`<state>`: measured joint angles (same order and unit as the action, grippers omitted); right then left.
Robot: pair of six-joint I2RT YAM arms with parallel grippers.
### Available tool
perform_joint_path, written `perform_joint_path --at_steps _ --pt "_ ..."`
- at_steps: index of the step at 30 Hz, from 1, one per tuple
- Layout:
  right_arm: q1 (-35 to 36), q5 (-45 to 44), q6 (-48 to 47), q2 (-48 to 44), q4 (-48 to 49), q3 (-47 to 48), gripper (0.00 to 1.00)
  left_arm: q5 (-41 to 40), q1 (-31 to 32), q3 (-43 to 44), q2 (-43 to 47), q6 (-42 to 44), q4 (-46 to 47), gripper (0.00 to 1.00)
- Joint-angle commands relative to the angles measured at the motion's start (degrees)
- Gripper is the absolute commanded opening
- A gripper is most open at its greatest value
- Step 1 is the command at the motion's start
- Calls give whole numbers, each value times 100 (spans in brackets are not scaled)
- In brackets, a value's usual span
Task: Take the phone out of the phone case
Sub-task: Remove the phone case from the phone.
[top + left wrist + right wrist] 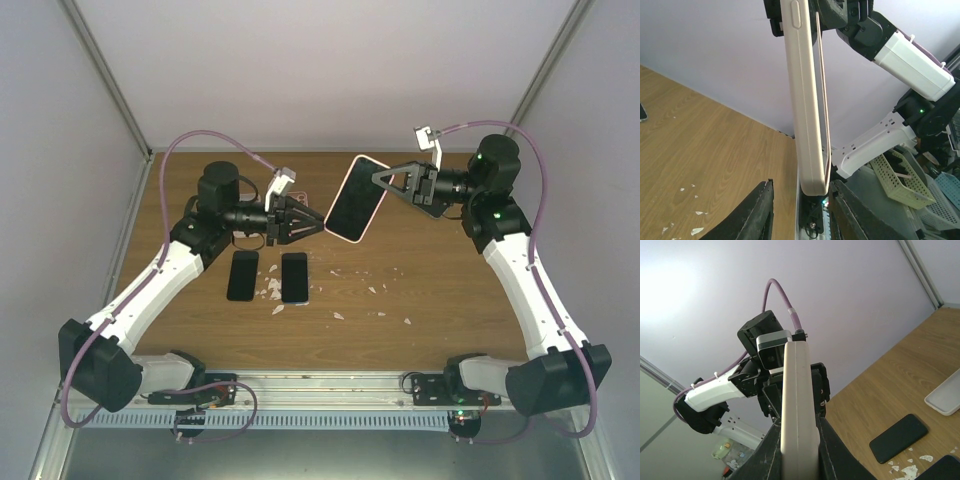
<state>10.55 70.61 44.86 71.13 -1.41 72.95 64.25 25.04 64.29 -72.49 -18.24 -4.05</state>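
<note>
A phone in a cream-pink case (358, 198) is held up in the air, tilted, over the middle of the table. My right gripper (380, 180) is shut on its upper right end; in the right wrist view the case edge (797, 400) is clamped between both fingers of that gripper (797, 427). My left gripper (316, 224) is open at the case's lower left end. In the left wrist view the case's end (807, 125) sits between the spread fingers of that gripper (802, 184), close to the right finger (852, 215) and apart from the left one (755, 215). The phone's thin edge (823, 100) shows along the case.
Two bare black phones (242, 275) (294, 277) lie side by side on the wooden table (450, 300) below the left gripper. Small white scraps (272, 292) are scattered between them and to their right. A white flat object (945, 395) lies at the right edge of the right wrist view.
</note>
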Motion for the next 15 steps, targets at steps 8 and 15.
perform_joint_path --at_steps 8,15 --pt "-31 30 86 -73 344 18 0 -356 98 110 -80 79 79 24" --pt "-23 277 335 -90 686 24 1 -749 -101 -101 -143 -29 33 12"
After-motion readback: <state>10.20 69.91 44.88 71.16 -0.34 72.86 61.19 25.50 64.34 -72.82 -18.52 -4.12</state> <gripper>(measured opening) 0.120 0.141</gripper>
